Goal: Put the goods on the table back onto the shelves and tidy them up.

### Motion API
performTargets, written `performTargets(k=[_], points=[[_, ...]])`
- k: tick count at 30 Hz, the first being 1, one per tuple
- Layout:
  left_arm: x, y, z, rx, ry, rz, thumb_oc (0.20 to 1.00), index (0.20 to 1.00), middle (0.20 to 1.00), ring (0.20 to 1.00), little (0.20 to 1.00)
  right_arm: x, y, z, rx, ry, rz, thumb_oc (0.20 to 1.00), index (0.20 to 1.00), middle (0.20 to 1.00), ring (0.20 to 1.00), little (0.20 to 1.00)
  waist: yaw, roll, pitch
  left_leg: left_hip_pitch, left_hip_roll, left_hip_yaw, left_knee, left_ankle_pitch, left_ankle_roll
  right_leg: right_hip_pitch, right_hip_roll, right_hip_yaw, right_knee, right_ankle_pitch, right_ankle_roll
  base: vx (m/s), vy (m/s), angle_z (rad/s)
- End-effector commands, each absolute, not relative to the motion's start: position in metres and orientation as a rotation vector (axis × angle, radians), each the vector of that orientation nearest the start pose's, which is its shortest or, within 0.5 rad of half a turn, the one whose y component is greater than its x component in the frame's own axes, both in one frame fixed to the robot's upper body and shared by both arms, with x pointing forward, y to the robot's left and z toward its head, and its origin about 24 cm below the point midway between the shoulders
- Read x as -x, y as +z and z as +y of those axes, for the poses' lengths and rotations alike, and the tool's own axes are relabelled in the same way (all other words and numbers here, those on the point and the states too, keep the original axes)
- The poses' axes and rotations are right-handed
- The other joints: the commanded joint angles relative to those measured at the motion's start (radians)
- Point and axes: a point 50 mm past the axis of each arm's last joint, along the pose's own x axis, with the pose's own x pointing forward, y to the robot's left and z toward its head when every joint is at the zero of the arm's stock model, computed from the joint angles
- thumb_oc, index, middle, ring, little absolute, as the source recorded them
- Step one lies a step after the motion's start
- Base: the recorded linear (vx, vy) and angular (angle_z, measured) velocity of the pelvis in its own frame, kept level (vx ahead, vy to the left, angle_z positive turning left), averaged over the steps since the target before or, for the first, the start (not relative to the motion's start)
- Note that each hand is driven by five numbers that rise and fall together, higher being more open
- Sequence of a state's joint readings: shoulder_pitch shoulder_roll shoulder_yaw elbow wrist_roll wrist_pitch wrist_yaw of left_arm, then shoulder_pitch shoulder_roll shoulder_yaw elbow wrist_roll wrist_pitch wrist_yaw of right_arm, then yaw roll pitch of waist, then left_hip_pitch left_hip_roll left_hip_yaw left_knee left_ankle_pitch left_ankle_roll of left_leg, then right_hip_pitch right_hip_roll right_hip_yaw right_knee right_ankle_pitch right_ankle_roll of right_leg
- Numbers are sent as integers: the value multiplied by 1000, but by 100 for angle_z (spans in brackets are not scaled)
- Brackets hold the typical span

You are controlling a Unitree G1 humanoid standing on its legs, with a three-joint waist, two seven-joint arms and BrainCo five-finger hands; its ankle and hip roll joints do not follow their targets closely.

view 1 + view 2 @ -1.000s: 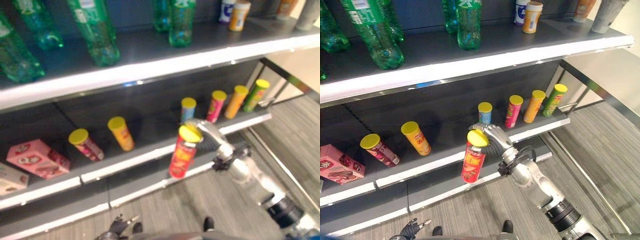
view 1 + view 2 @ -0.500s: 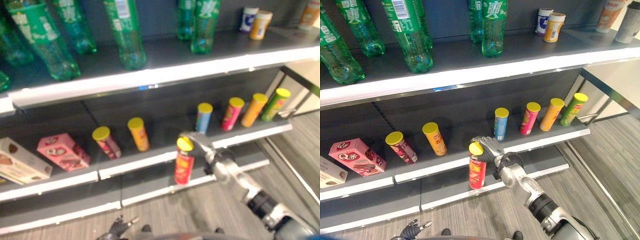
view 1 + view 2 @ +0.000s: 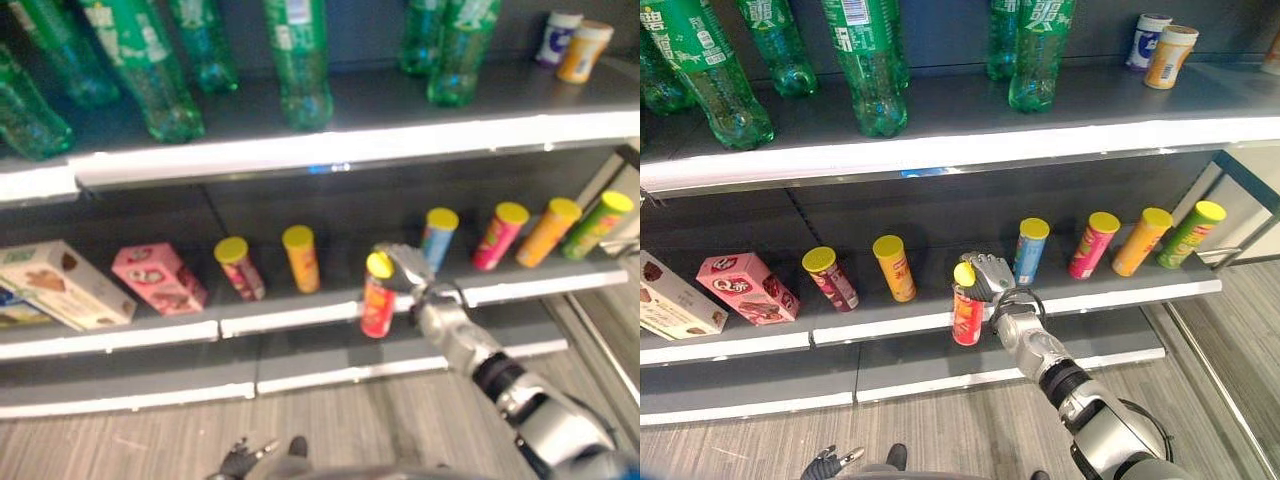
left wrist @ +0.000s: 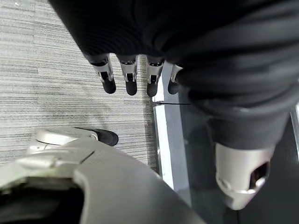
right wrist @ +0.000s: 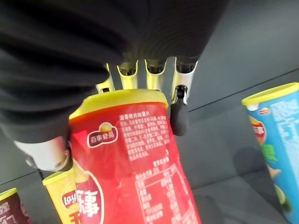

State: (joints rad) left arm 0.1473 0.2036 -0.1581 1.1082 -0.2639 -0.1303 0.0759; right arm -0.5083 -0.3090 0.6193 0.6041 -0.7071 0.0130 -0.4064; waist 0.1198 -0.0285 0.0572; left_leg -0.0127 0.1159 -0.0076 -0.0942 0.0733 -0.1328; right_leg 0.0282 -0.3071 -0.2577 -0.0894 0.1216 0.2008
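Note:
A red chip can with a yellow lid (image 3: 967, 312) hangs upright at the front edge of the lower shelf (image 3: 890, 325), between the yellow can (image 3: 893, 267) and the blue can (image 3: 1030, 250). My right hand (image 3: 988, 276) is shut on its top, reaching out from the lower right. In the right wrist view the fingers (image 5: 180, 112) curl over the lid of the red can (image 5: 140, 168). My left hand (image 4: 128, 77) hangs low over the floor, fingers straight and holding nothing; it also shows at the bottom as the left hand (image 3: 830, 462).
The lower shelf carries a beige box (image 3: 670, 300), a pink box (image 3: 745, 288), a dark red can (image 3: 830, 278) and pink (image 3: 1092, 243), orange (image 3: 1142, 240) and green (image 3: 1192, 233) cans. Green bottles (image 3: 865, 60) and two small jars (image 3: 1165, 50) stand on the upper shelf.
The camera has shifted. My right hand has carried the red can down and closer to the lower shelf's edge, and the can now stands more upright.

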Motion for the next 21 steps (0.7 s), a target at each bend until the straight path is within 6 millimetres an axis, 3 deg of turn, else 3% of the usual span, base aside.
performTargets(k=[1, 2, 4, 5, 9, 10, 14, 18, 21], points=[[-105, -155, 216, -89, 177, 1011, 1000, 1000, 1000, 1000, 1000, -355, 99, -98, 1266, 16, -495, 200, 200, 200, 200, 200, 41, -1, 45, 40, -13, -31, 7, -156, 47, 4, -117, 49, 35, 82, 61, 1, 0, 7], [-105, -155, 216, -89, 177, 1011, 1000, 1000, 1000, 1000, 1000, -355, 99, -98, 1266, 16, -495, 200, 200, 200, 200, 200, 41, -1, 45, 40, -13, -31, 7, -156, 47, 4, -117, 49, 35, 82, 61, -12, -5, 8], [-121, -150, 213, -121, 142, 972, 1000, 1000, 1000, 1000, 1000, -366, 125, -92, 1249, -74, -576, 200, 200, 200, 200, 200, 70, 9, 70, -28, -13, -50, 26, -144, 43, -25, -117, 32, 26, 86, 61, -54, -22, 5], [-123, -150, 213, -124, 139, 967, 1000, 1000, 1000, 1000, 1000, -367, 128, -91, 1251, -82, -587, 200, 200, 200, 200, 200, 75, 10, 74, -43, -14, -54, 34, -144, 43, -29, -117, 31, 25, 86, 61, -61, -25, 5], [-130, -147, 214, -127, 137, 945, 1000, 1000, 1000, 1000, 1000, -374, 143, -96, 1290, -132, -626, 200, 200, 200, 200, 200, 83, 17, 88, -93, -17, -69, 66, -143, 40, -47, -121, 20, 25, 85, 61, -49, -14, 22], [-135, -145, 215, -124, 144, 926, 1000, 1000, 1000, 1000, 1000, -380, 158, -103, 1329, -196, -662, 200, 200, 200, 200, 200, 90, 24, 108, -135, -19, -79, 88, -139, 38, -67, -123, 15, 27, 83, 59, -63, -16, 2], [-141, -143, 214, -121, 147, 909, 1000, 1000, 1000, 1000, 1000, -383, 171, -111, 1373, -266, -705, 200, 200, 200, 200, 200, 95, 30, 122, -182, -24, -86, 113, -136, 36, -91, -124, 13, 29, 82, 56, -51, -13, 7], [-141, -143, 214, -121, 147, 909, 1000, 1000, 1000, 1000, 1000, -383, 171, -111, 1373, -266, -705, 200, 200, 200, 200, 200, 95, 30, 122, -183, -24, -86, 113, -136, 36, -91, -124, 13, 29, 82, 56, -5, -1, 7], [-150, -139, 214, -126, 149, 876, 1000, 1000, 1000, 1000, 1000, -385, 186, -119, 1447, -347, -765, 200, 200, 200, 200, 200, 99, 39, 140, -226, -26, -94, 136, -132, 32, -116, -128, 8, 29, 83, 53, -43, -15, 1]])
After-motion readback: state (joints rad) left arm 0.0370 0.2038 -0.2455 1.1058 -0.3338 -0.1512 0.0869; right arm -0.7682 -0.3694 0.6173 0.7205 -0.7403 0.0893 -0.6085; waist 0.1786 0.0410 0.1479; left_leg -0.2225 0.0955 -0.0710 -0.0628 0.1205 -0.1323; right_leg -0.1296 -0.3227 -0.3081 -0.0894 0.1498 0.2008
